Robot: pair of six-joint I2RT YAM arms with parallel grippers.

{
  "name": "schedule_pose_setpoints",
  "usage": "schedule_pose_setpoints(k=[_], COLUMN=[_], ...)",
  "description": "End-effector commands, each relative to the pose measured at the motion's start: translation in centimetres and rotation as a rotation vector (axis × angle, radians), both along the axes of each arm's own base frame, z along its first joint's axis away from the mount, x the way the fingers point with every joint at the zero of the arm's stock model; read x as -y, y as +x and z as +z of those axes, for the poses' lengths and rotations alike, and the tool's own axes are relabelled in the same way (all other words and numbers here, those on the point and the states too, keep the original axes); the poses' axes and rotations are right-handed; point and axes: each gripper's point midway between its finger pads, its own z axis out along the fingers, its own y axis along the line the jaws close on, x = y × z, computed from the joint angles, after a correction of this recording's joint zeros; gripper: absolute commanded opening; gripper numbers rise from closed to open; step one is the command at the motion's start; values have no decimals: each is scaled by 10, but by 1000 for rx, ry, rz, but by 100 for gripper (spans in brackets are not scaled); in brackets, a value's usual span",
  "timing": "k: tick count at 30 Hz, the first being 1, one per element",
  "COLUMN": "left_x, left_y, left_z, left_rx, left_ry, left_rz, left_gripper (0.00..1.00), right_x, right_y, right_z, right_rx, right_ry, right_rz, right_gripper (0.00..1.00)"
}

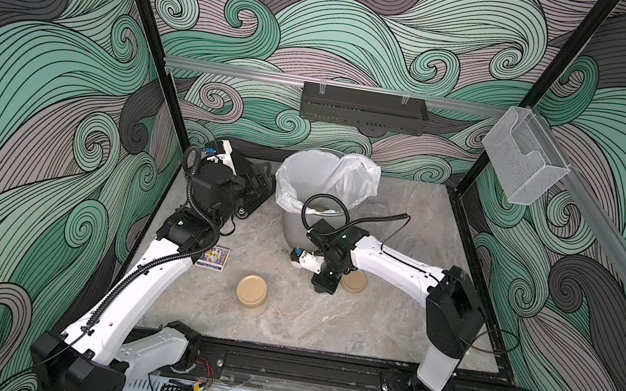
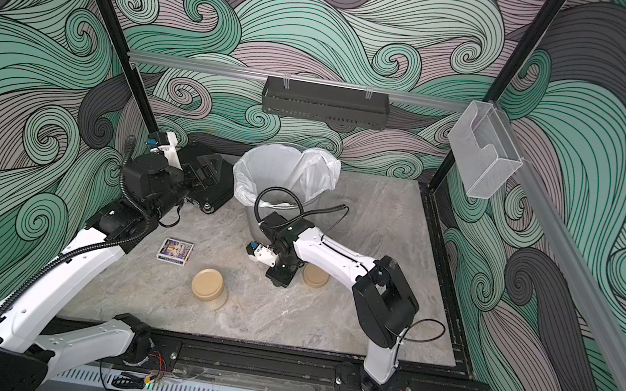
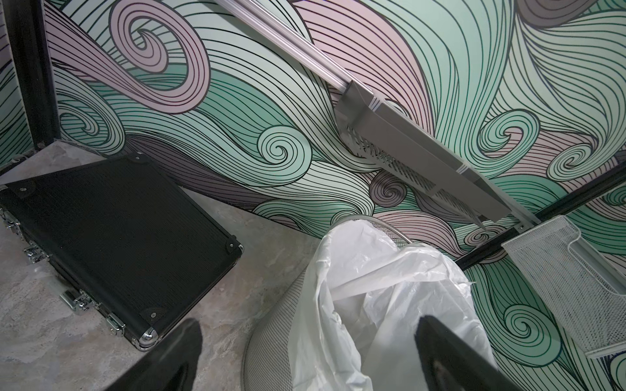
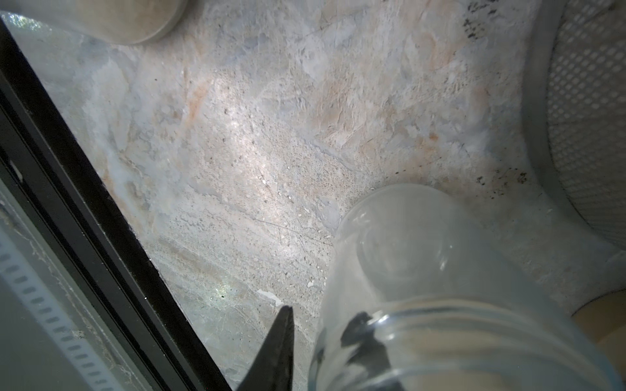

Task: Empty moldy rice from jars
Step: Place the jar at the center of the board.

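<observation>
Barely parted right gripper (image 4: 323, 315) seems to release the empty clear cylindrical jar (image 4: 423, 254), lower right; next needs gripping the tan-lidded jar (image 1: 253, 290)

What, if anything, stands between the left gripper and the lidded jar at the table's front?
Nothing visible. Only bare table lies between the left gripper and that lidded jar; the small card box sits aside.

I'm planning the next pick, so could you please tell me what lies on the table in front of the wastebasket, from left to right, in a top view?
Small printed card → lone lidded jar → loose tan lid.
</observation>
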Motion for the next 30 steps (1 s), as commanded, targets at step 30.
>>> schedule_pose_setpoints(k=[30], left_x=[-27], left_y=[2], left_z=[8], left_rx=[0], left_ry=[64], left_rz=[74], left_gripper=[99], right_x=[12], right_y=[-27], right_z=[128], right_rx=[218], right_ry=[210], right_rz=[-12], right_gripper=[55])
